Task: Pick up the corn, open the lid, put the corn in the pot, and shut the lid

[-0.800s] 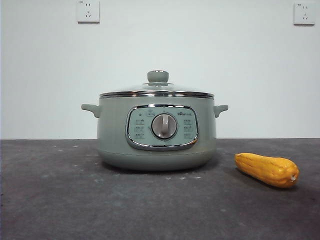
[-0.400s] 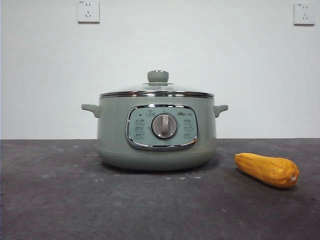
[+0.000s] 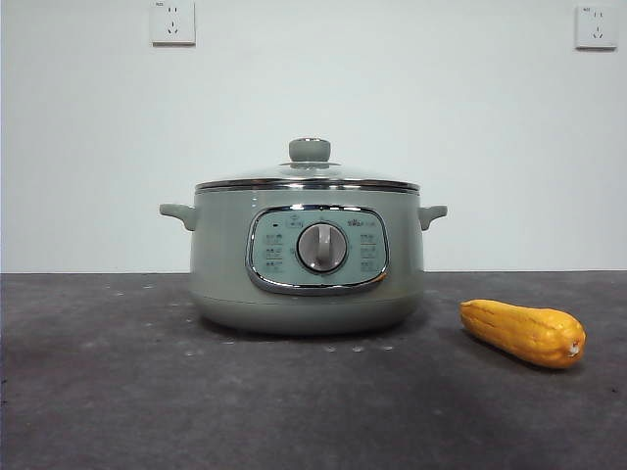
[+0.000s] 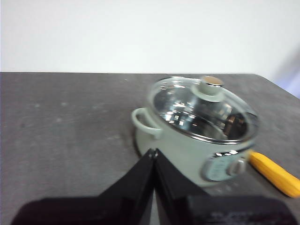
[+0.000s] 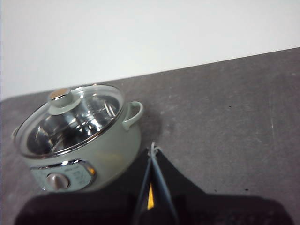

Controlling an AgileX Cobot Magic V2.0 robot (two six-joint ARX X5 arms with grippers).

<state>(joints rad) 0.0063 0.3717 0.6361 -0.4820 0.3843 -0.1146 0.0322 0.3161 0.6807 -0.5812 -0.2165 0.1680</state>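
The sage-green pot (image 3: 308,259) stands in the middle of the dark table, its dial facing the front camera. The glass lid (image 3: 308,177) with its green knob (image 3: 310,150) sits on the pot. The yellow-orange corn (image 3: 523,332) lies on the table to the right of the pot, nearer the front. My left gripper (image 4: 153,153) is shut and empty, raised above the table short of the pot (image 4: 197,136), with the corn (image 4: 275,173) beyond. My right gripper (image 5: 153,151) is shut, high beside the pot (image 5: 79,136); a sliver of corn (image 5: 150,197) shows between its jaws, far below.
A white wall with two sockets (image 3: 172,22) rises behind the table. The dark table top (image 3: 118,392) stretches wide on both sides of the pot.
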